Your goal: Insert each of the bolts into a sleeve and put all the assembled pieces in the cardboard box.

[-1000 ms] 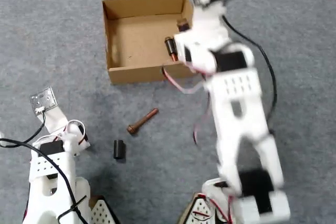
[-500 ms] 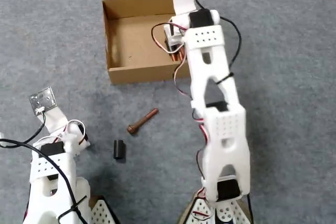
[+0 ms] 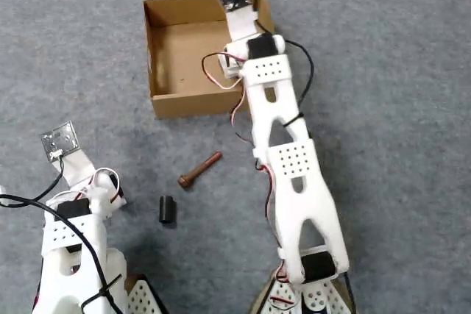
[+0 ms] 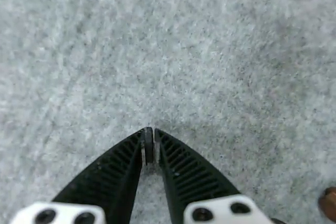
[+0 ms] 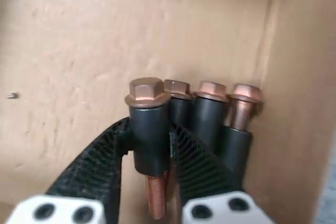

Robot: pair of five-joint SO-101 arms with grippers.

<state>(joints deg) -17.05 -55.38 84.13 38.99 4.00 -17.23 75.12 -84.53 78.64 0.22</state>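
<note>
Box (image 3: pixel 191 103) holds three assembled pieces (image 5: pixel 205 119); our right jaws pinch a fourth piece (image 5: pixel 148 129), left jaws pressed together; bolt (image 3: pixel 199 170), sleeve (image 3: pixel 167 209) lie unjoined.

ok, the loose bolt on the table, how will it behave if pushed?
Likely rolls in an arc: the bolt has a round shank and wider head. The fuzzy grey table cover probably damps that. Looks metal, so stiff and dense.

no text, number, label, brand or sign can be read in any of the views. the walls of the cardboard box (image 3: pixel 191 103), in the upper middle of the high view, are seen to be plain brown and unprinted.
</note>
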